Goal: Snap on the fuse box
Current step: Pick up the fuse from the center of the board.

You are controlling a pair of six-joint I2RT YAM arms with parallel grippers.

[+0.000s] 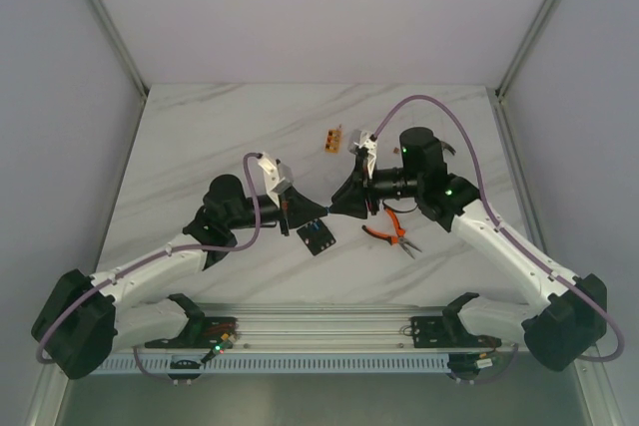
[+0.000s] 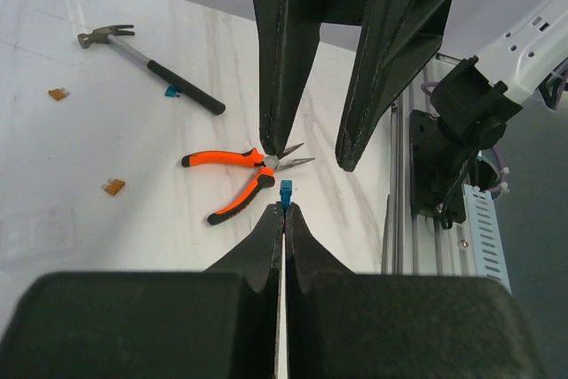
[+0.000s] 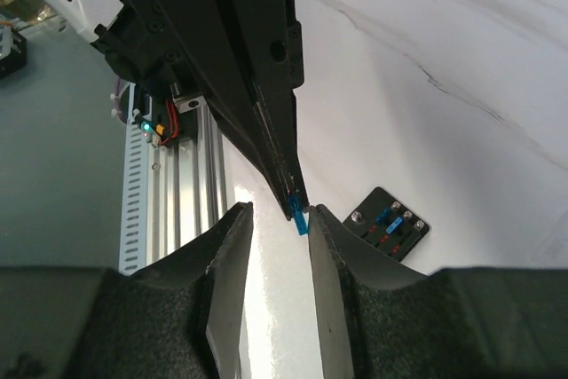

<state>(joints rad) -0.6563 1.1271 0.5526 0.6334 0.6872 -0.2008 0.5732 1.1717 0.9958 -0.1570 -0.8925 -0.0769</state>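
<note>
The fuse box [image 1: 318, 236] is a small black block lying flat on the marble between the two arms; its coloured fuses show in the right wrist view [image 3: 388, 224]. My left gripper [image 2: 284, 209] is shut on a small blue fuse [image 2: 286, 191], which sticks out past its tips above the table. My right gripper [image 3: 280, 210] is open, and its fingers stand on either side of that blue fuse [image 3: 300, 219]. The fuse lies close against the right-hand finger [image 3: 321, 219], with a wide gap to the other. The two grippers meet tip to tip just above the fuse box [image 1: 329, 207].
Orange-handled pliers [image 1: 389, 233] lie right of the fuse box, under the right arm. A hammer [image 2: 146, 64] and loose orange fuses [image 2: 113, 186] lie further out. A small orange block [image 1: 333, 137] sits behind. The aluminium rail [image 1: 319, 331] runs along the near edge.
</note>
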